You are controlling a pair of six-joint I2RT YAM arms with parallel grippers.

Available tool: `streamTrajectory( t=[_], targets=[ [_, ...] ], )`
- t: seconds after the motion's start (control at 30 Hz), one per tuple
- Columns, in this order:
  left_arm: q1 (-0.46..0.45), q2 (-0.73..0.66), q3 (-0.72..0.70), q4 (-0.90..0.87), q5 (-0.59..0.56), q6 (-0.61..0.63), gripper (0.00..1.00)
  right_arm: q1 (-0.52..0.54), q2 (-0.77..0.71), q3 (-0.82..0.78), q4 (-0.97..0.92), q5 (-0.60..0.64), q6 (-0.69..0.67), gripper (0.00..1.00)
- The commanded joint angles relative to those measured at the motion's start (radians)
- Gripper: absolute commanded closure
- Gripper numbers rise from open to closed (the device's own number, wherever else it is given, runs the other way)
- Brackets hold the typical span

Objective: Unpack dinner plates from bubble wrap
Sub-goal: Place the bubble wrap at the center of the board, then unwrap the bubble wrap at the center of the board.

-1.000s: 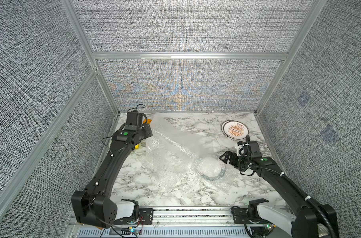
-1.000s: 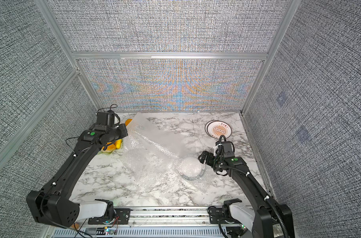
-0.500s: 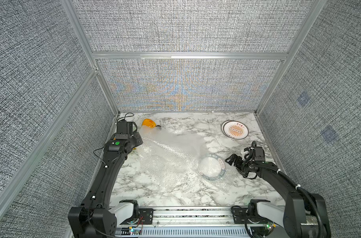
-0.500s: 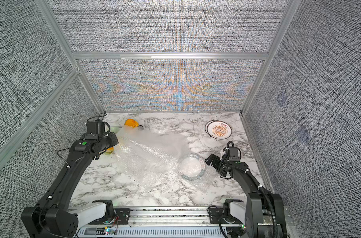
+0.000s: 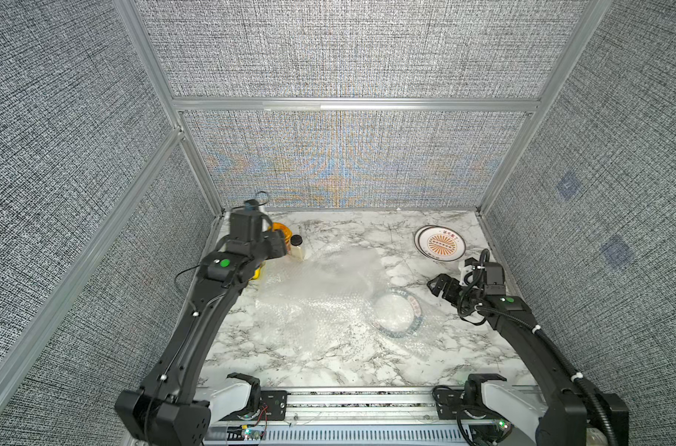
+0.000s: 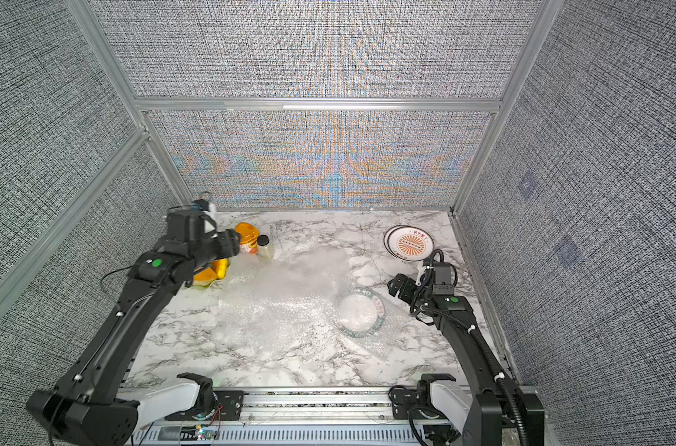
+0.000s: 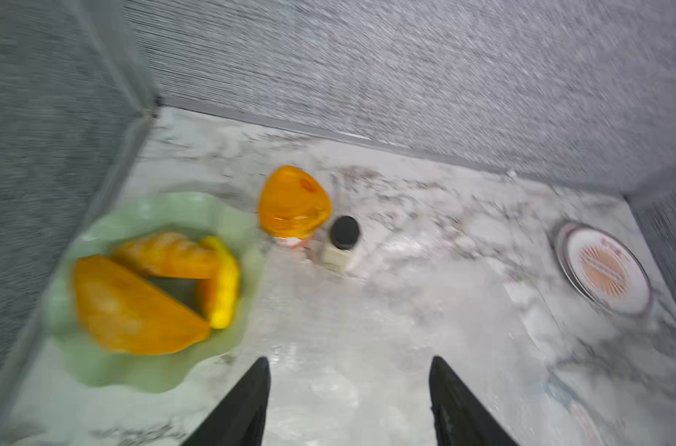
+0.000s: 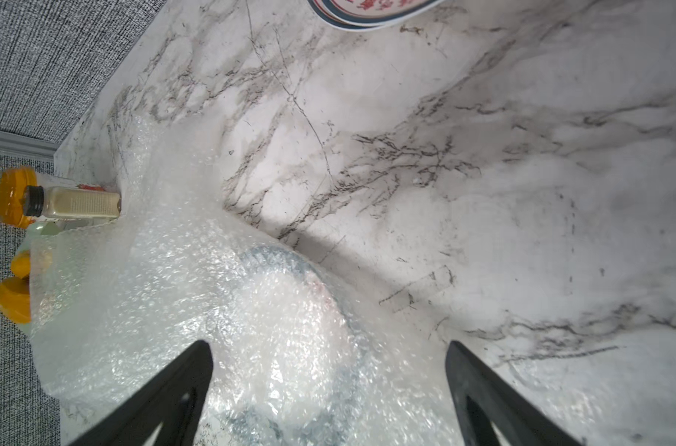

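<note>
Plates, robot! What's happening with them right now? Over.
Left gripper open, empty. Right gripper open, pointing at green-rimmed plate. Bubble wrap covers it; nothing else in the way. Sunburst plates bare, far corner.

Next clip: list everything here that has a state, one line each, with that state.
Bubble wrap, spread loose, unheld.
Green-rimmed plate, flat, covered by the wrap.
Sunburst plates, bare, stacked in the far corner.
Left gripper, open, empty.
Right gripper, open, empty.
Bottle, upright, capped.
Jar, upright, lidded.
Dish, holding orange food.
</note>
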Motion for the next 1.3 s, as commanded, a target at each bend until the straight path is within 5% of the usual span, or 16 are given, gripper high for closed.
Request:
streamTrajectory(
  t=[0.0, 0.17, 0.33, 0.6, 0.87, 1.27],
  targets=[
    [-0.119, 0.065, -0.028, 0.053, 0.113, -0.033, 0.34, 0.019, 0.073, 0.037, -0.012, -0.032, -0.038, 0.04],
    [-0.319, 0.184, -0.124, 0.179, 0.15, -0.103, 0.35, 0.032, 0.209, 0.022, 0.095, -0.157, -0.023, 0.04],
    [-0.49, 0.335, -0.131, 0.187, 0.194, -0.162, 0.36, 0.043, 0.317, 0.045, 0.133, -0.146, -0.027, 0.04],
    [-0.711, 0.361, -0.255, 0.296, 0.189, -0.332, 0.33, 0.049, 0.482, 0.132, 0.19, -0.172, -0.029, 0.04],
    [-0.76, 0.404, -0.351, 0.474, 0.229, -0.475, 0.22, 0.057, 0.548, 0.147, 0.232, -0.242, -0.021, 0.03],
    [-0.755, 0.583, -0.206, 0.436, 0.196, -0.539, 0.19, -0.01, 0.535, 0.062, 0.28, -0.344, -0.01, 0.01]
  ],
)
